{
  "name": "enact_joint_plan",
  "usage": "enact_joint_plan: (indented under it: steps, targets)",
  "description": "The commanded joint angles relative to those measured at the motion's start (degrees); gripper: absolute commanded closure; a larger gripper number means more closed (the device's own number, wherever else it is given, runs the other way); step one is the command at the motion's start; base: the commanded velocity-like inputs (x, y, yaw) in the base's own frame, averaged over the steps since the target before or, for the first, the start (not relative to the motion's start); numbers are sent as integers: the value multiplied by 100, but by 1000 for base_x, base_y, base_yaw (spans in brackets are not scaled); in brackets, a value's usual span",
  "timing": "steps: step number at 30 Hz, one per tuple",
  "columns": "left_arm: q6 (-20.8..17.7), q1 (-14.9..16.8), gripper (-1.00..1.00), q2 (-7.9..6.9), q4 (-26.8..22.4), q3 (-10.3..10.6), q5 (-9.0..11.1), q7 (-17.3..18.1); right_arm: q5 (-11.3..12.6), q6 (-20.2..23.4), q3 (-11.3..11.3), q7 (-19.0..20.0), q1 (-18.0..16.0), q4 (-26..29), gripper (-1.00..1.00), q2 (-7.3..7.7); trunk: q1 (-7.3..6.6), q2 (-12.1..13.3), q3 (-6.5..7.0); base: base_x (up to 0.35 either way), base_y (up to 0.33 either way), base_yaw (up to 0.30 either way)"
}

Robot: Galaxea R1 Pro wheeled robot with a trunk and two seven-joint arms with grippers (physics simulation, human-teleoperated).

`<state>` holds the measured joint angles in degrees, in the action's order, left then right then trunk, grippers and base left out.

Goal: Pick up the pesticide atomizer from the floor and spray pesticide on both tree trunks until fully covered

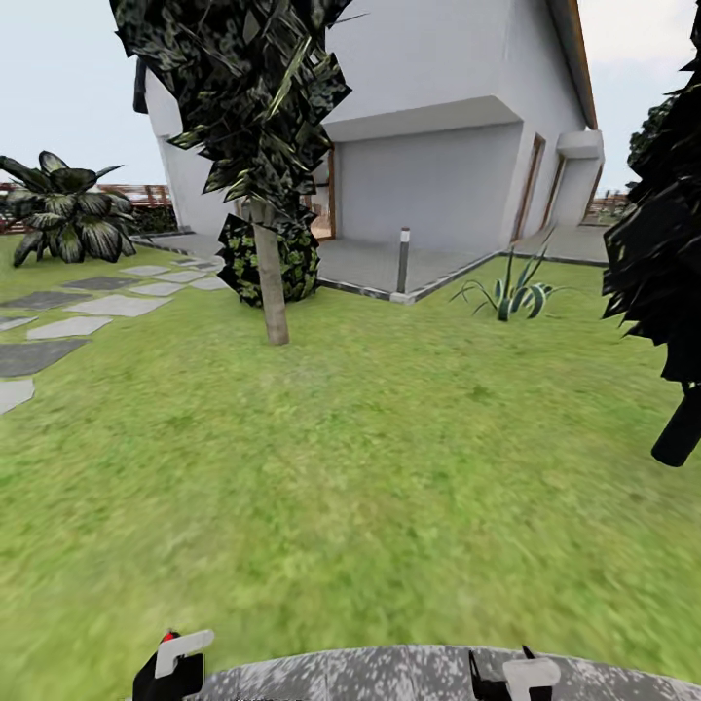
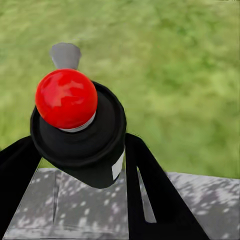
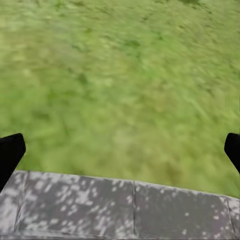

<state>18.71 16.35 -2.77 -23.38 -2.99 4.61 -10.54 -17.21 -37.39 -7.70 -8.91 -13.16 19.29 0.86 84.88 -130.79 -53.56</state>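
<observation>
The pesticide atomizer (image 2: pixel 85 150), a dark bottle with a round red top (image 2: pixel 66 98), sits between the two black fingers of my left gripper (image 2: pixel 80 155), which is shut on it. In the head view that gripper (image 1: pixel 173 667) is low at the left, with a speck of the red top (image 1: pixel 171 637) above it. My right gripper (image 1: pixel 514 678) is low at the right; its fingers (image 3: pixel 10 155) stand far apart over grass, with nothing between them. A tree with a pale grey-brown trunk (image 1: pixel 271 282) and dark leaves stands ahead on the lawn, a few metres off.
Green lawn (image 1: pixel 389 438) spreads ahead. A white house (image 1: pixel 438 127) with a paved terrace and a grey bollard light (image 1: pixel 403 261) lies beyond it. Stepping stones (image 1: pixel 88 307) run at the left. A dark-stemmed tree (image 1: pixel 677 428) is at the right edge, a striped plant (image 1: pixel 511 292) nearby.
</observation>
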Motion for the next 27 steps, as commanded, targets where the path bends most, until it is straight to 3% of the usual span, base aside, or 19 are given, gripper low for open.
enact_joint_plan:
  steps: [1, 9, 16, 27]
  targets:
    - [23, 5, 100, 1, -3, 10, 48, -1, -63, -14, -23, -32, -2, -4, -100, -2, -1, -2, -5, 0, 0, 279]
    - [13, 8, 100, 17, -24, 8, 71, 5, -61, -14, -30, -32, -2, -4, -100, 1, -1, -2, -5, 0, 0, 279]
    - [18, 4, 100, 18, 9, 17, 266, 3, -57, -14, -30, -32, -2, -4, -100, 1, -1, -2, -5, 0, 0, 279]
    - [10, 7, 100, 37, 35, 28, 280, 8, -57, -14, -30, -32, -2, -4, -100, 1, -1, -2, -5, 0, 0, 279]
